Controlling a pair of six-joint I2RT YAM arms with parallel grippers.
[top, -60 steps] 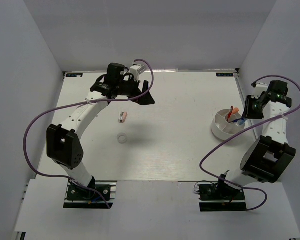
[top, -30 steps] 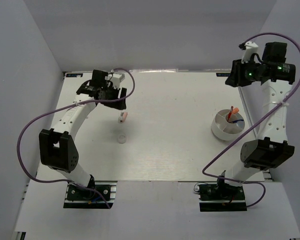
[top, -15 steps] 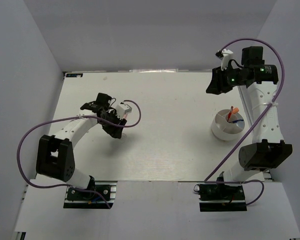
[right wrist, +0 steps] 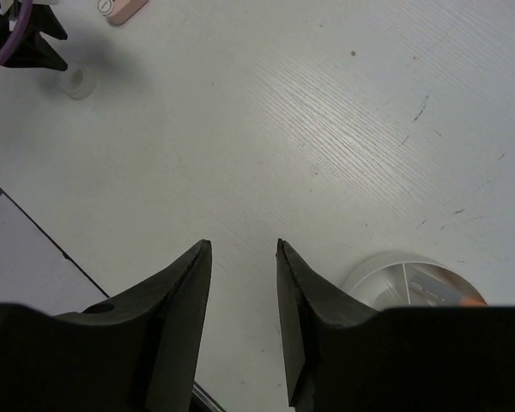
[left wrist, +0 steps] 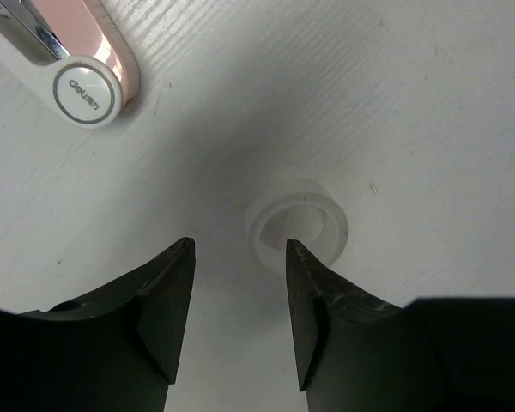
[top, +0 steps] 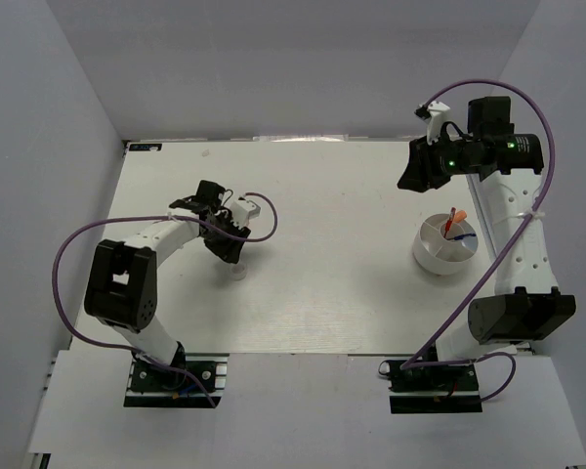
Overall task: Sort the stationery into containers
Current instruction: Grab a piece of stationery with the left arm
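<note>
The step in hand is judged to be the pick-up of the small white plastic tape ring (left wrist: 298,192), which lies flat on the pale wood-grain tabletop (left wrist: 412,103); the left arm's black two-finger claw (left wrist: 240,249) is held low over it with its fingers spread apart and nothing between them. In the left wrist view the ring is seen off-centre; it sits by the tip of the finger on the right of that view, not in the gap, and whether that tip touches the rim cannot be told.

For a clean grasp, the claw should be shifted sideways towards the ring until the rim is straddled; alternatively, one finger could be lowered into the hole and the wall pinched. A descent from the present line is judged likely to push the light ring away; the fingers should be closed only once both are level with the tabletop.

The pinkish-white oblong stapler (left wrist: 77,60) lies near, beyond the other finger, and should be left undisturbed.

The round white divided bowl (top: 425,262) stands well apart, on the right side; the right arm's black claw (right wrist: 243,249) is raised high beside it, parted and empty.
</note>
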